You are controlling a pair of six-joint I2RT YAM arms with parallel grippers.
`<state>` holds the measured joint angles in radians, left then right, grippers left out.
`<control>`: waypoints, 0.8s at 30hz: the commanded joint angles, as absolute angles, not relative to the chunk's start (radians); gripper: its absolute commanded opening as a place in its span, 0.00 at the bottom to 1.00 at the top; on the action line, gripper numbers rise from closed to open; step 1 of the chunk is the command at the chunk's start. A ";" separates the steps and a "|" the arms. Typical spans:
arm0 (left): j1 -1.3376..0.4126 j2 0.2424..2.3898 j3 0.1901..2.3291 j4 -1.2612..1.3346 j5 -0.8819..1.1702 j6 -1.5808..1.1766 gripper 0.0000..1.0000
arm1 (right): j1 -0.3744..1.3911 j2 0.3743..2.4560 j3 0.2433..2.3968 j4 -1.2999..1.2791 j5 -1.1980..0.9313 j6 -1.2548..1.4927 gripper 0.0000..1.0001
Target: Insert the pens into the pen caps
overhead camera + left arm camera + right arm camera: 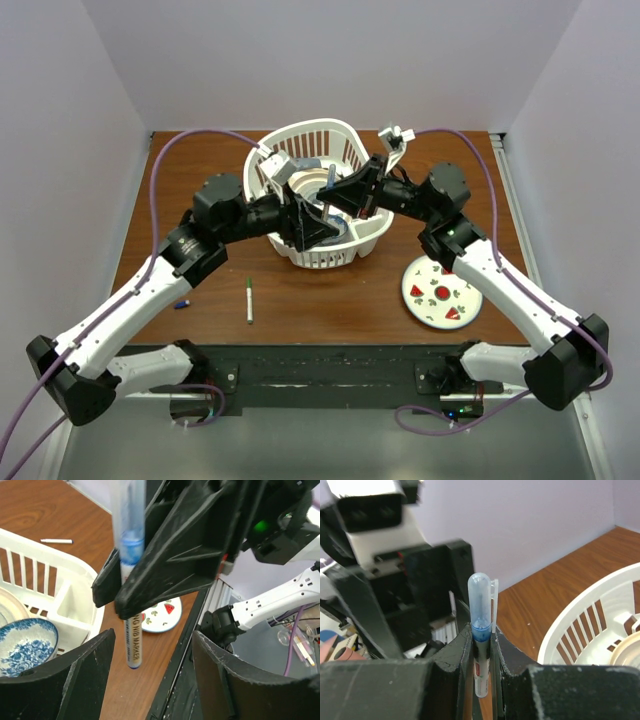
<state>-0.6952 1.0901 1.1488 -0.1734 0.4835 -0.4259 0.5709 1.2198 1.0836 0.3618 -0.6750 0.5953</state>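
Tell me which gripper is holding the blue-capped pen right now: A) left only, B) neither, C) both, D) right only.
D: the right gripper is clamped on the pen just below its cap, while the left gripper stands open with its fingers clear of the barrel.

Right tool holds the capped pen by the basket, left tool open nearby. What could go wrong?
1. The right tool grips the pen just below its cap; a slip could drop it into the basket.
2. The open left tool sits very close; moving in may knock the pen or hit the right tool.
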 commanded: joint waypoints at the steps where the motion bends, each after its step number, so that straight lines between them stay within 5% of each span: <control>1: -0.701 1.088 1.144 -0.123 0.517 -0.405 0.67 | 0.581 1.181 1.101 0.454 -0.693 0.652 0.00; 7: -0.701 1.094 1.137 -0.107 0.491 -0.397 0.67 | 0.601 1.180 1.095 0.459 -0.698 0.650 0.00; 10: -0.701 1.097 1.132 -0.074 0.498 -0.408 0.57 | 0.618 1.184 1.094 0.460 -0.712 0.652 0.00; 13: -0.701 1.100 1.120 -0.017 0.537 -0.428 0.25 | 0.629 1.184 1.083 0.459 -0.713 0.644 0.00; 14: -0.701 1.101 1.111 0.018 0.573 -0.431 0.00 | 0.630 1.183 1.077 0.459 -0.713 0.643 0.00; 20: -0.701 1.094 1.060 0.094 0.638 -0.459 0.00 | 0.632 1.169 1.114 0.365 -0.649 0.612 0.00; 24: -0.699 1.071 1.023 0.103 0.630 -0.454 0.00 | 0.632 1.157 1.140 0.321 -0.609 0.594 0.18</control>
<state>-0.6937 1.0988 1.0504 0.0261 0.5728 -0.4534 0.6220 1.1839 1.0824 0.3508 -0.6682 0.6174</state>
